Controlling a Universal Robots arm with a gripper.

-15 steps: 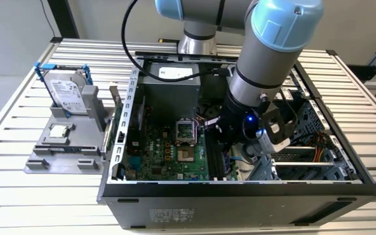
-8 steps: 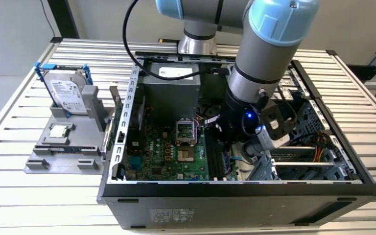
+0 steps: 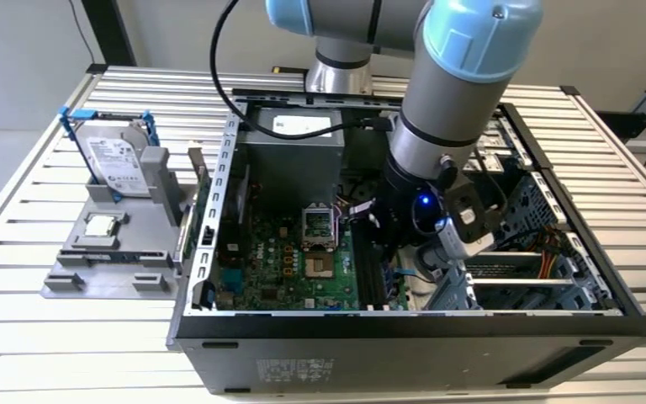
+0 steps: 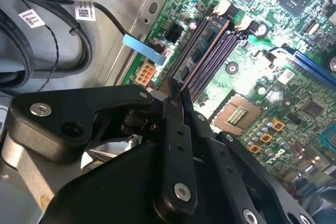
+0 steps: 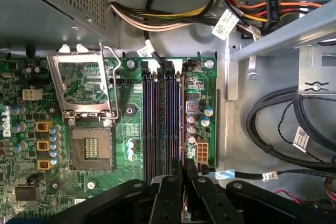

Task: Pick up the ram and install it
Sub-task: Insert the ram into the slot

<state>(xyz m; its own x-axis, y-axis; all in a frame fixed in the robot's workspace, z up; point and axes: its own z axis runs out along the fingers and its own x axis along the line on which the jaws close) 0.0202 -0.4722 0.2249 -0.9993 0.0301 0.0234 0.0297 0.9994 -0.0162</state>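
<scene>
The ram [image 4: 203,45] is a dark stick with black chips. It stands on its edge along the memory slots [image 5: 157,119] of the green motherboard [image 3: 289,269], in line with the outermost slot. My gripper [image 4: 176,90] is shut on one end of it, its black fingers [image 5: 169,192] pressed together just above the board. In the exterior view the gripper [image 3: 385,244] reaches down inside the open computer case [image 3: 413,337], beside the slots [image 3: 366,269]. Whether the stick is seated in its slot I cannot tell.
An open processor socket [image 5: 92,148] lies beside the slots. Black cables [image 5: 273,129] and coloured power wires [image 5: 173,22] run close by, under a metal drive cage [image 3: 525,278]. Outside the case, a grey stand holds a hard drive in a blue frame [image 3: 115,156] and a small silver processor [image 3: 101,225].
</scene>
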